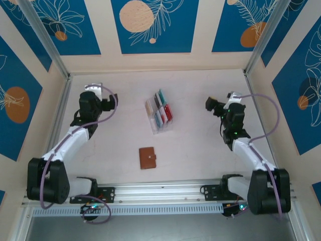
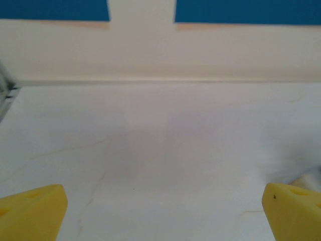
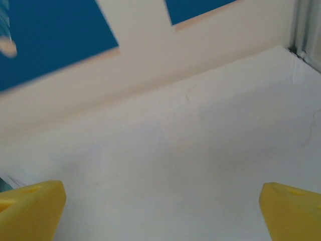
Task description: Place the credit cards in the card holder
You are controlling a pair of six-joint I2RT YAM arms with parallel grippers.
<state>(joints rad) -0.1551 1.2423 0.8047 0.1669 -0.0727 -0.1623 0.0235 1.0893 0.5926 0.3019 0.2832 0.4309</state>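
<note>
Looking down past the right gripper (image 3: 160,211), yellow fingertips (image 3: 35,206) parked wide apart in the bottom corners with bare white table (image 3: 190,165) between. Further back, cream wall (image 3: 145,55) with blue panels (image 3: 50,40), metal post (image 3: 307,25) top right. Bit blurry on the left.

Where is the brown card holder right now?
In the top view the card holder lies near the middle, just toward the near edge from the clear rack holding the credit cards.
</note>
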